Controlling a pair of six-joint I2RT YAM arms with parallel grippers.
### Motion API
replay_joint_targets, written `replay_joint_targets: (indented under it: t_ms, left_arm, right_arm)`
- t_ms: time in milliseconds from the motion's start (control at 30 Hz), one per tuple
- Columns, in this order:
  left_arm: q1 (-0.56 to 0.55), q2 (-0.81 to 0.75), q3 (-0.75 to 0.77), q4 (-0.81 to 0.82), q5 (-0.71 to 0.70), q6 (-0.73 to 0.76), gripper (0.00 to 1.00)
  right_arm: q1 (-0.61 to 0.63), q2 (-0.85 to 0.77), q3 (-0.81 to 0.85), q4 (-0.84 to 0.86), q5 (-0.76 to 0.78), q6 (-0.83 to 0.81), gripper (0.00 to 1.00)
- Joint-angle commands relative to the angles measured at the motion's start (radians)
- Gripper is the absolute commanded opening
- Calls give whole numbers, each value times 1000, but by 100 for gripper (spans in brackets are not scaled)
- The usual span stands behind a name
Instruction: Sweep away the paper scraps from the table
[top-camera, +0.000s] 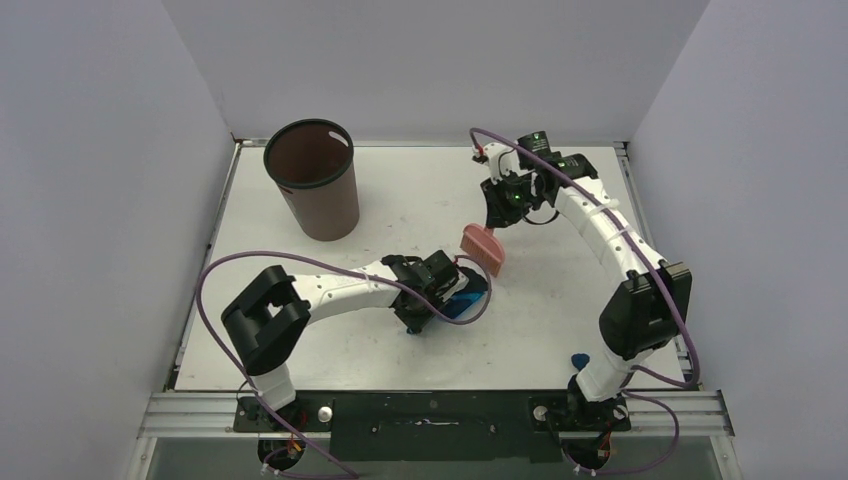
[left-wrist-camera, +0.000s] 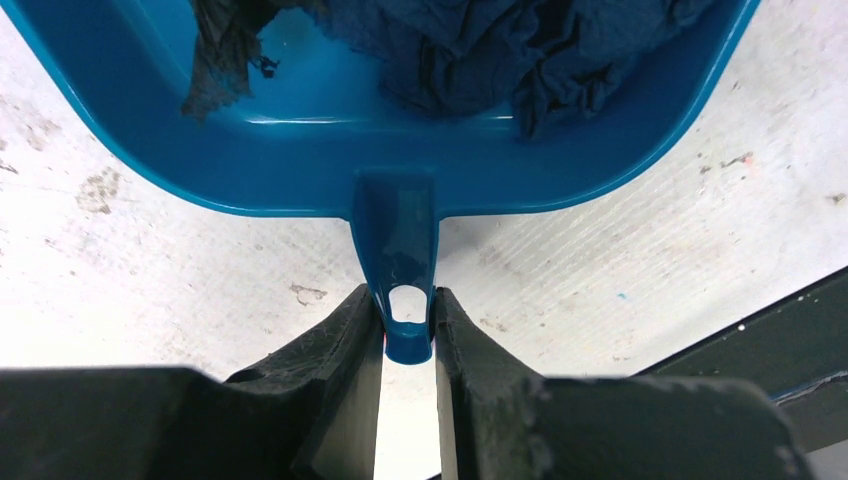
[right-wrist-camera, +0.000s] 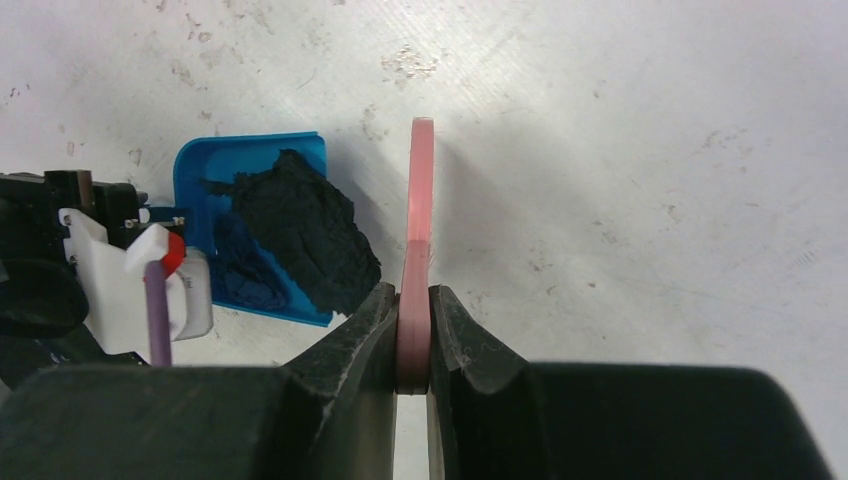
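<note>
the left gripper (left-wrist-camera: 408, 325) was clamped narrowly on the handle of the blue dustpan (left-wrist-camera: 300, 150), which was laid flat on the desk (left-wrist-camera: 120, 290). the paper scraps (left-wrist-camera: 470, 50) were heaped inside the dustpan. the pink brush (right-wrist-camera: 420, 190) was pinched edge-on by the right gripper (right-wrist-camera: 413, 320), just beside the dustpan.
</note>
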Motion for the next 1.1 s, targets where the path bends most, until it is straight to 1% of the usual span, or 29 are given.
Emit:
replay_joint_targets:
  t_ms: [0, 200, 267, 300, 333, 400, 467, 633, 700, 733, 800, 833, 867, 933, 967, 1067]
  left_arm:
    - [-5, -25, -4, 68, -18, 10, 0]
    - [-5, -39, -10, 88, -2, 3, 0]
    - [-5, -46, -6, 94, -2, 2, 0]
    - [-5, -49, -6, 97, -2, 2, 0]
    - [-5, -55, -7, 99, -3, 2, 0]
    - [-6, -68, -10, 100, 1, -1, 0]
    - [-5, -86, -20, 100, 8, -2, 0]
    - [-4, -132, -26, 73, -2, -4, 0]
    - [-2, -145, -18, 60, -7, -6, 0]
    - [2, -149, -15, 54, -8, -7, 0]
    - [9, -162, -7, 48, -4, -9, 0]
    - [15, -168, -4, 48, -3, -10, 0]
    - [22, -175, 1, 49, -1, -13, 0]
    - [42, -191, 14, 51, 21, -20, 0]
    - [58, -199, 24, 53, 35, -25, 0]
    - [122, -218, 63, 58, 129, -42, 0]
  right_arm:
    - [-39, -89, 39, 50, -48, -5, 5]
    - [-105, -182, -62, 188, -1, 40, 5]
    - [-152, -211, -102, 240, 2, 83, 5]
    - [-183, -232, -136, 272, -20, 109, 5]
    - [-226, -254, -176, 314, -67, 141, 5]
    - [-341, -307, -320, 428, -196, 226, 5]
    - [-406, -341, -413, 504, -287, 268, 5]
    - [-422, -339, -572, 568, -356, 276, 5]
    - [-432, -341, -625, 614, -410, 283, 5]
    - [-445, -345, -662, 650, -466, 301, 5]
    - [-494, -362, -769, 858, -622, 408, 5]
    - [-519, -366, -813, 937, -669, 475, 5]
    - [-536, -367, -828, 940, -687, 489, 5]
    - [-545, -358, -810, 847, -670, 400, 5]
    - [-544, -352, -808, 828, -660, 370, 5]
    - [-543, -328, -803, 802, -644, 329, 5]
